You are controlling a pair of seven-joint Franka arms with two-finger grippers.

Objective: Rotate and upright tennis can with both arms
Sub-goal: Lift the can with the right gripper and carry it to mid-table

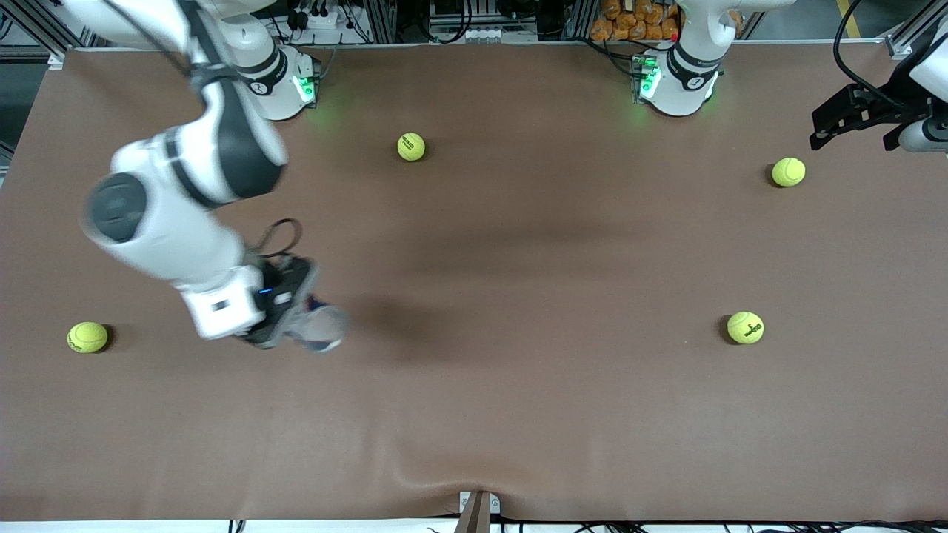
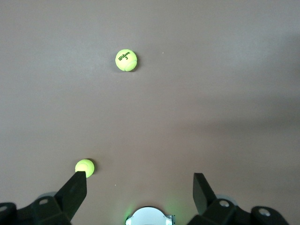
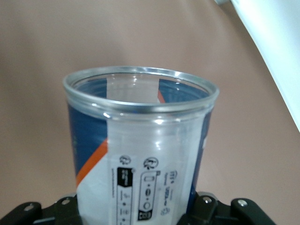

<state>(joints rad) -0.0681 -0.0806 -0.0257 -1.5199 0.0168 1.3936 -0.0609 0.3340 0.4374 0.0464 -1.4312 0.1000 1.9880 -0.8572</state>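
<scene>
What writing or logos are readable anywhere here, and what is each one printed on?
"Wilson" over "3": on the tennis ball seen in the left wrist view.
Black print on the other balls: too blurred to read.
Fine print and symbols on the tennis can label: too small to read.
Marks on the arm bases: unreadable.

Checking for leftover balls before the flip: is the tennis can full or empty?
Empty as far as visible: the right wrist view looks through the tennis can and its clear wall, held in the right gripper, with no ball inside.
</scene>
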